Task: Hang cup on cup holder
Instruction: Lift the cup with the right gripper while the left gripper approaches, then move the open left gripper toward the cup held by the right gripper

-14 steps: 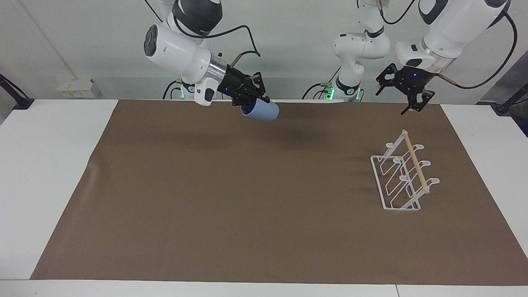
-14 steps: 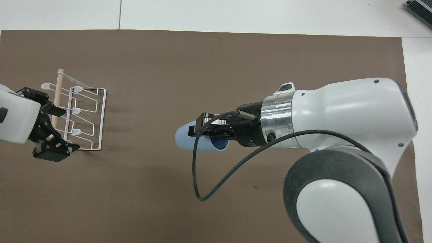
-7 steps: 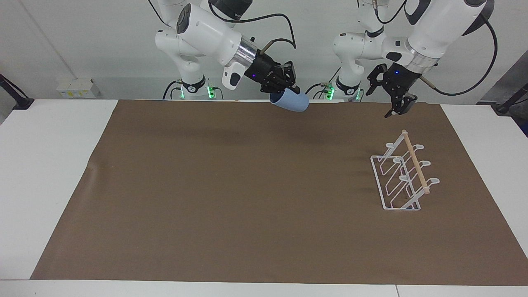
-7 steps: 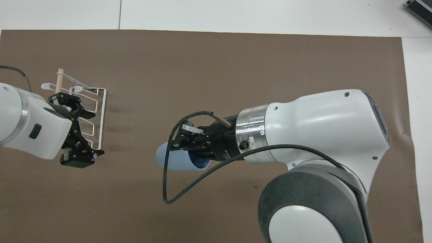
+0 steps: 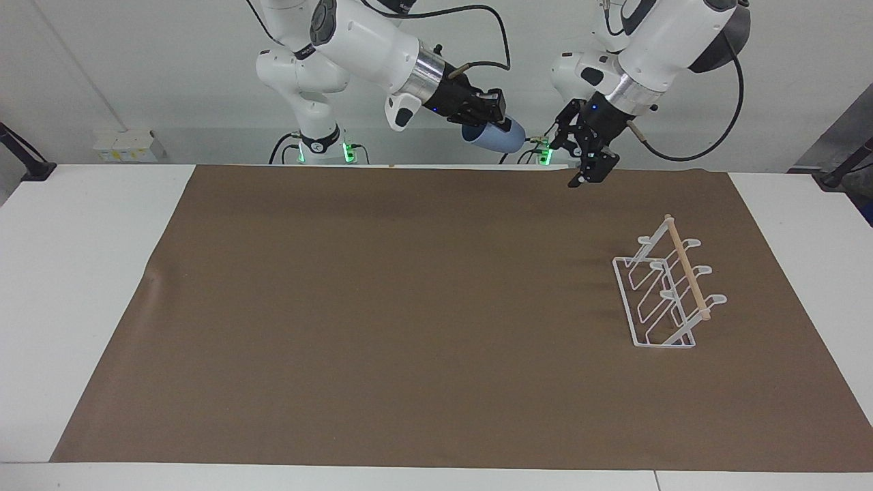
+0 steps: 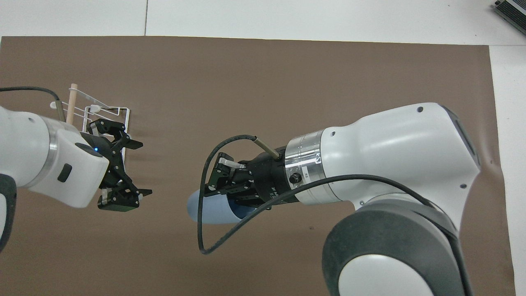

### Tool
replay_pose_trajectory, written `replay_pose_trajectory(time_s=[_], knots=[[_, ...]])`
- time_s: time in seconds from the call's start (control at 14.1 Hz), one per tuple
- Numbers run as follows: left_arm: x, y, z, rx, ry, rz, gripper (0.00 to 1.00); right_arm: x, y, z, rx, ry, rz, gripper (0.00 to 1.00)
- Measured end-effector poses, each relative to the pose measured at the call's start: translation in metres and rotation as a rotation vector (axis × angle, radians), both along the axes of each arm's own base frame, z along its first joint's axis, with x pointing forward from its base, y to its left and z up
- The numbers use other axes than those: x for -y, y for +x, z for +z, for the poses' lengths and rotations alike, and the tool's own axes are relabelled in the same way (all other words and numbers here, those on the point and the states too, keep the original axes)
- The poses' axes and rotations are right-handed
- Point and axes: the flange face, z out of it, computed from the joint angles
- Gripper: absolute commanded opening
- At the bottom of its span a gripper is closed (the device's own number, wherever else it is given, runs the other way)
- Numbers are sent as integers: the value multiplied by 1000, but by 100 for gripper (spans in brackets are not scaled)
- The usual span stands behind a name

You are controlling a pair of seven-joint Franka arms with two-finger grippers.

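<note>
- Two grippers were up in the air: your right gripper [image 5: 492,117] was clamped on the rim of the small light-blue tapered plastic cup [image 5: 494,136], high over the robots' edge of the brown mat [image 5: 382,307], and your left gripper [image 5: 588,160] hung just beside it with its fingers spread wide and empty.
- You appeared to be at a handover, so the wise course was to bring the open left fingers around the cup's bare body, away from the right gripper's hold, and release the right only once the left had closed.
- The cup lay nearly on its side, long axis running along the table's length, closed bottom toward the left arm's end, open mouth toward the right gripper.
- The white wire cup holder with a light wooden rod [image 5: 670,290] stood at the left arm's end, well apart from the cup, its prongs all bare.
</note>
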Motion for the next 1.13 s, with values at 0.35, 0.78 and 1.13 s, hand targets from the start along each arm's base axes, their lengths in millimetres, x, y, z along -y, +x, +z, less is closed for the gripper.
replay_pose_trajectory(time_s=[0.35,0.78,1.13], knots=[[44,-35,-1,-49,2,-79,100,4,3,5,7,6,-9,0],[55,-54,1,-85,-8,-81,100,4,2,6,0,4,5,0],[49,-57,5,-114,-62,-52,100,5,0,11,-5,6,19,0]])
